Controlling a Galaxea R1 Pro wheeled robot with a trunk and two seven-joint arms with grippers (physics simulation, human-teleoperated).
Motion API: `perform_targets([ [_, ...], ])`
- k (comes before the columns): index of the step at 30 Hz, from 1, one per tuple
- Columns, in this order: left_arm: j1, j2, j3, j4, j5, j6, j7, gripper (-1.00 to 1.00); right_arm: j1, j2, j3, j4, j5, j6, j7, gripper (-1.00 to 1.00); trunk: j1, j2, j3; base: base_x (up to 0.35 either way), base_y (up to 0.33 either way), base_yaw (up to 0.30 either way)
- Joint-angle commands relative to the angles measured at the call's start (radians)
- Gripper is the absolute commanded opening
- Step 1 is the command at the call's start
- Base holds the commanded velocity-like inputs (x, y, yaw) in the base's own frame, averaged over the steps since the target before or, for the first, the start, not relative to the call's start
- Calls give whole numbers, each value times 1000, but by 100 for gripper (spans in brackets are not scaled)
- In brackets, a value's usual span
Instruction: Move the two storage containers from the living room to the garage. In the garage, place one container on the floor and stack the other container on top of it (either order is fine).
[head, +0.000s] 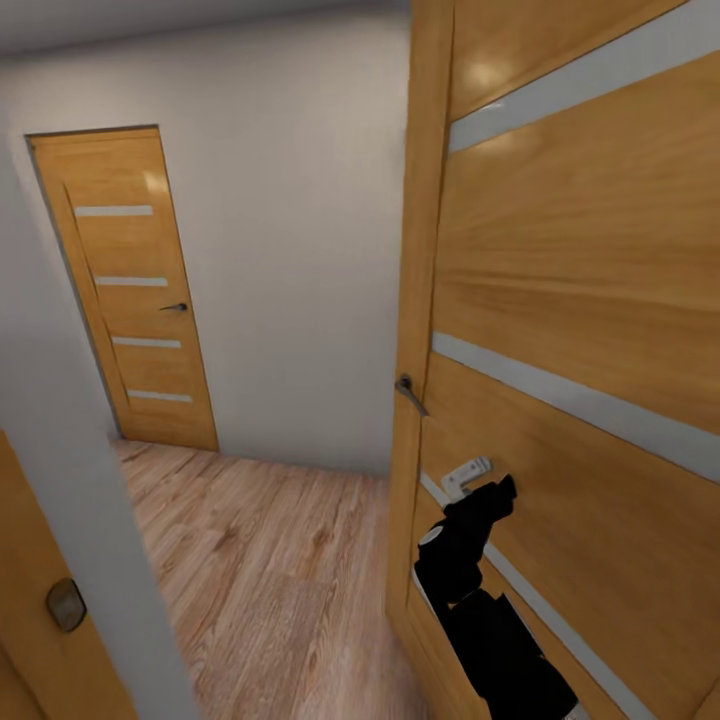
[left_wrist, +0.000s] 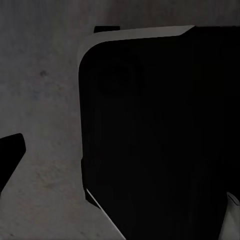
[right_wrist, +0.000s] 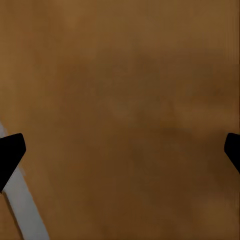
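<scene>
Right arm (head: 490, 610): black, blocky segments, small round pale marking; white wrist piece.

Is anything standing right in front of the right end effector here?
Yes. A wooden door with pale stripes stands close in front of the right end effector, spread open in the right wrist view with nothing between its fingers. No storage container shows.

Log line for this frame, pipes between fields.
place: hallway, wood plank floor | right pincer: open, empty, facing open wooden door | left pincer: cannot tell | far door: closed
</scene>
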Motion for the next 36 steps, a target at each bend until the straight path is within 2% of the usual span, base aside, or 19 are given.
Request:
perform_targets([
  [1,0,0,0,0,0,-1,0,100,-1,0,-24,1,-21,3,-8,100,0,0,-1,121,0,0],
  [6,0,0,0,0,0,-1,0,100,-1,0,-56,1,-21,3,-8,100,0,0,-1,120,0,0],
  [15,0,0,0,0,0,-1,0,100,-1,-1,-68,1,-21,3,-8,100,0,0,-1,116,0,0],
  [27,0,0,1,0,0,-1,0,100,1,0,-51,4,-20,3,-6,100,0,0,-1,55,0,0],
  [30,0,0,1,0,0,-1,0,100,1,0,-28,4,-21,3,-5,100,0,0,-1,3,0,0],
  [32,0,0,1,0,0,-1,0,100,2,0,10,5,-24,3,-4,100,0,0,-1,1,0,0],
  [34,0,0,1,0,0,-1,0,100,3,0,96,5,-29,3,-2,100,0,0,-1,0,0,0],
  [35,0,0,1,0,0,-1,0,100,3,0,119,5,-30,3,-1,100,0,0,-1,0,0,0],
  [36,0,0,1,0,0,-1,0,100,3,0,163,6,-38,3,1,100,0,0,-1,0,0,0],
])
